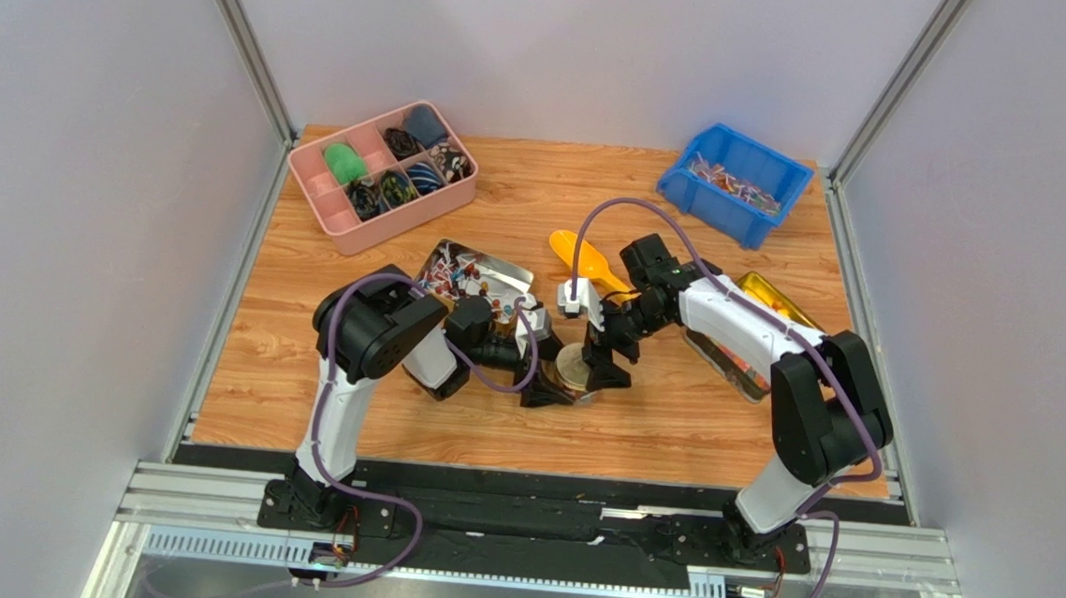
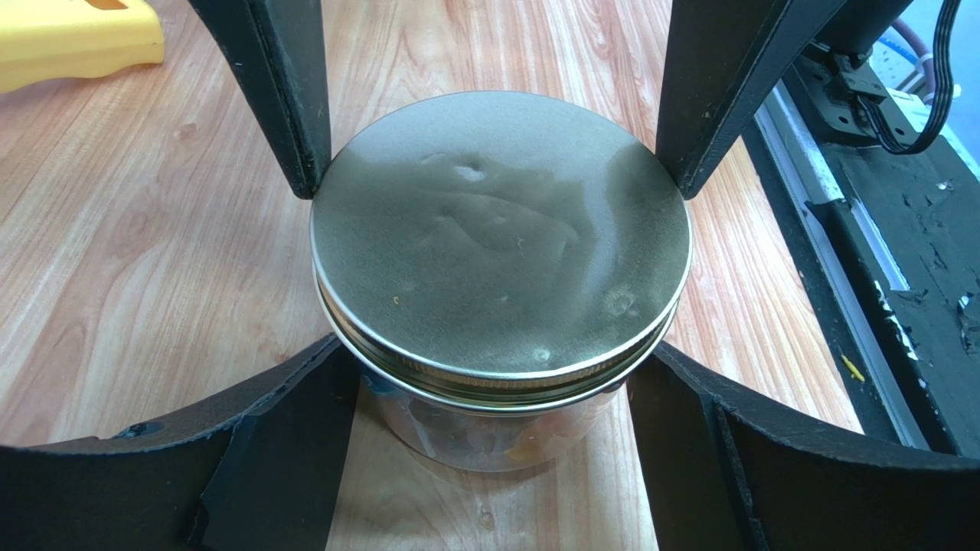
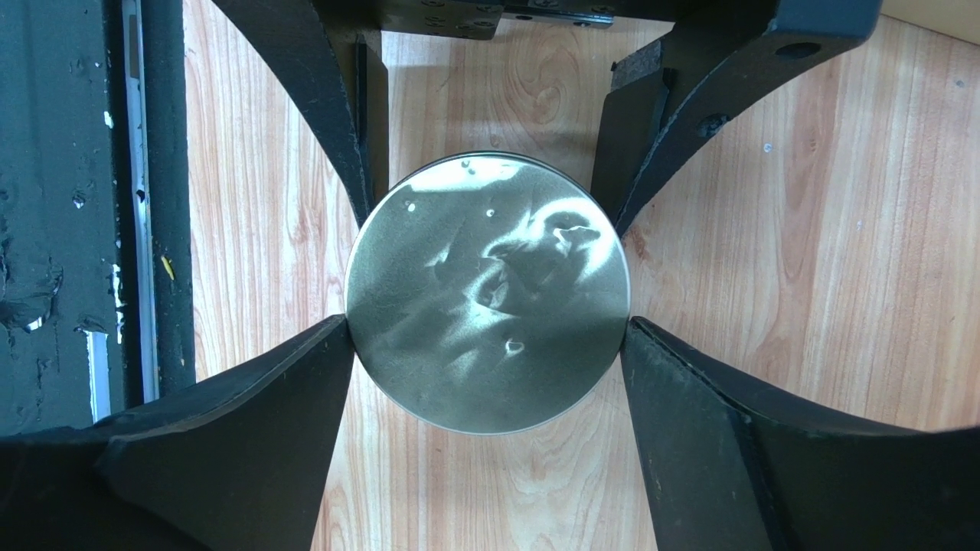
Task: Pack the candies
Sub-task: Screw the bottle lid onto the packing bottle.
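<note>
Table (image 1: 280, 366), wood top. Jar (image 2: 495, 442) stands upright near the front edge, between the two arms, with a metal lid (image 2: 500, 230) sitting flat on it. Contents can't be made out through the wall.

Left gripper (image 2: 492, 367): comes in low from the left. Fingers (image 2: 288, 448) pressed to the jar body on both sides just under the lid. Jaws wide, gripping the jar.

Right gripper (image 3: 488, 327): points down at a slant over the jar. Fingers (image 3: 265, 436) meet the lid rim on opposite sides. Jaws wide, closed on the lid. The left wrist view shows the same two tips touching the lid edge.

Candies (image 1: 463, 273): a loose heap of red, white and blue wrappers in a metal tray (image 1: 510, 271) just behind the left arm, near the jar but apart from it. More wrapped pieces lie in a blue bin (image 1: 707, 207) at the far right corner, well apart from the jar.

Yellow scoop (image 1: 577, 256) lies on the table just behind the grippers. Pink divided box (image 1: 360, 238) at far left, its compartments filled with small mixed items. Open yellow metal tray at right, partly under the right arm.
</note>
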Controlling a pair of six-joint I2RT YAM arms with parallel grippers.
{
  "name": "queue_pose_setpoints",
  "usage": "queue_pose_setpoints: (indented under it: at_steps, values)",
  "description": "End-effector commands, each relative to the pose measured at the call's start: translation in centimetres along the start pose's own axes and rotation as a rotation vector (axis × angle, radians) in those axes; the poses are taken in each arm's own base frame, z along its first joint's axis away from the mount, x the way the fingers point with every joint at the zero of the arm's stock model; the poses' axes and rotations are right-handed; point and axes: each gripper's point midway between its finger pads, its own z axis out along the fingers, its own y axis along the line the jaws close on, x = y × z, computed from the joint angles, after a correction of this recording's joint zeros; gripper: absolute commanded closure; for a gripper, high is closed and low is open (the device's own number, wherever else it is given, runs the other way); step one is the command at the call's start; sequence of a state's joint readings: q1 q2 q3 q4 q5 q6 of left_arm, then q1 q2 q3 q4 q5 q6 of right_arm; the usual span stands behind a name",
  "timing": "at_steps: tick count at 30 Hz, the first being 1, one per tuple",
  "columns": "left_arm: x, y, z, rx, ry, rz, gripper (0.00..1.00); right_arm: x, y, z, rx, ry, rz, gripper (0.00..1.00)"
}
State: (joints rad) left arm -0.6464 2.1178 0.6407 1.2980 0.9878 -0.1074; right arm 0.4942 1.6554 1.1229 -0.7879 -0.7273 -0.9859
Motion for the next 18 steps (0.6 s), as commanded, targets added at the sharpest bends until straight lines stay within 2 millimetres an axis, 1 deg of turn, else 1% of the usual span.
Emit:
queue_pose_setpoints:
  at_steps: [1, 5, 7, 11, 12, 16, 18]
  values:
    - [-4.4, 0.7, 0.4, -0.017, -0.129, 0.228, 0.64, -0.6, -0.7, 0.0, 0.023, -0.012, 0.029, 0.17]
    - [-4.3, 2.1, 0.1, -0.100, -0.121, 0.243, 0.64, -0.6, -1.0, 0.1, 0.078, -0.016, 0.086, 0.19]
    - [-4.4, 2.4, -0.1, -0.118, -0.117, 0.251, 0.64, -0.6, -1.2, 0.5, 0.107, -0.003, 0.070, 0.20]
    - [-4.5, 2.8, -0.1, -0.144, -0.116, 0.255, 0.64, -0.3, -0.7, 1.4, 0.137, 0.016, 0.115, 0.20]
    - [-4.4, 2.9, -0.2, -0.150, -0.115, 0.253, 0.64, -0.4, -1.2, 1.5, 0.168, 0.015, 0.138, 0.20]
    - [-4.3, 3.5, -0.4, -0.184, -0.100, 0.264, 0.65, -0.3, -2.0, 1.8, 0.218, 0.030, 0.163, 0.20]
    - [-4.3, 3.6, -0.4, -0.191, -0.098, 0.271, 0.61, -0.5, -2.3, 1.6, 0.230, 0.031, 0.160, 0.17]
